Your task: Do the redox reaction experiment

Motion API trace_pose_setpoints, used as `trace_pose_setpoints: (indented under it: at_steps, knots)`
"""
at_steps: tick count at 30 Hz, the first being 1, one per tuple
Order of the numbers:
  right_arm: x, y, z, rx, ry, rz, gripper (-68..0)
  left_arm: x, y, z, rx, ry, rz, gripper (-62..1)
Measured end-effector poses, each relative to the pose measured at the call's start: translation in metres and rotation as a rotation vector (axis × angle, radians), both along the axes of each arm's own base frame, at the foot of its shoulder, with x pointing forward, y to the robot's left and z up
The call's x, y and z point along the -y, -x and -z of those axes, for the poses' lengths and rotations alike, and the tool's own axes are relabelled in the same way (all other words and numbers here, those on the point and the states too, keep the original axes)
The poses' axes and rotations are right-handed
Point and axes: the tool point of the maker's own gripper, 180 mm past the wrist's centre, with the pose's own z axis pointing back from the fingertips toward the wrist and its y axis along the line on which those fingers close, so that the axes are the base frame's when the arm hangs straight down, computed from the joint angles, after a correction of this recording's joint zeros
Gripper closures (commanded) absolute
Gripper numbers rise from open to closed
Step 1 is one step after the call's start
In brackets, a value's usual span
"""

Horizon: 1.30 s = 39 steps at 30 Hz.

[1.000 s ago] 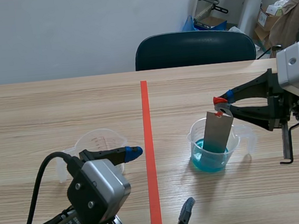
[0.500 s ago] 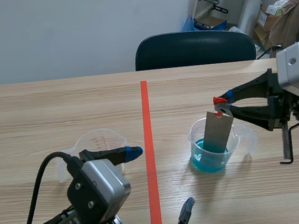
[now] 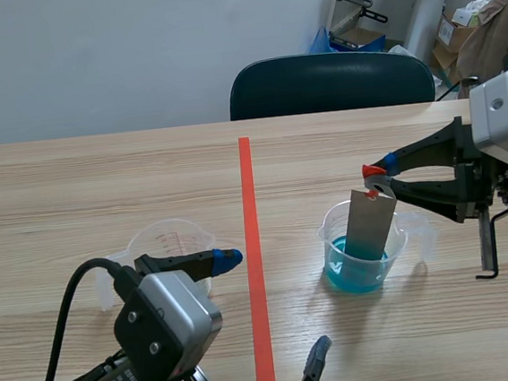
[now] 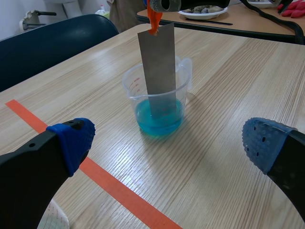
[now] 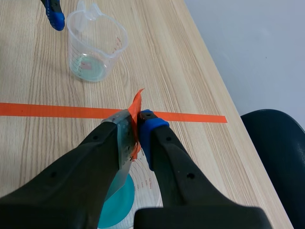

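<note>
A clear beaker [image 3: 364, 256] of blue liquid stands right of the red tape line. A grey metal strip [image 3: 369, 224] with an orange tab stands tilted in it, its lower end in the liquid. My right gripper [image 3: 375, 179] is shut on the strip's top end [image 5: 127, 131]. An empty clear beaker [image 3: 162, 249] sits left of the line, also the empty beaker [image 5: 95, 47] in the right wrist view. My left gripper [image 4: 162, 143] is open near the table's front; the blue beaker [image 4: 158, 102] and strip [image 4: 158, 67] lie ahead of it.
A red tape line [image 3: 253, 245] runs down the table's middle. A dark chair [image 3: 329, 82] stands beyond the far edge, with clutter behind it at the back right.
</note>
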Motion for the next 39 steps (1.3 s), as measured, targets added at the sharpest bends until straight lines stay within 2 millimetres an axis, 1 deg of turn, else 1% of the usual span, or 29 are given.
trace_pose_setpoints:
  at_steps: [26,31,36,39]
  knots:
    - [-0.001,0.001,-0.003,0.004,-0.018,-0.01,-0.8,0.0,0.0,0.0,0.0,0.0,0.0,-62.3]
    - [-0.002,0.007,-0.016,0.022,-0.079,-0.047,-0.8,0.0,0.0,0.0,0.0,0.0,0.0,-62.3]
    - [0.012,0.003,-0.028,0.057,-0.066,-0.037,-0.8,0.0,0.0,0.0,0.0,0.0,0.0,-62.3]
    - [0.014,0.004,-0.032,0.072,-0.047,-0.048,-0.8,0.0,0.0,0.0,0.0,0.0,0.0,-62.3]
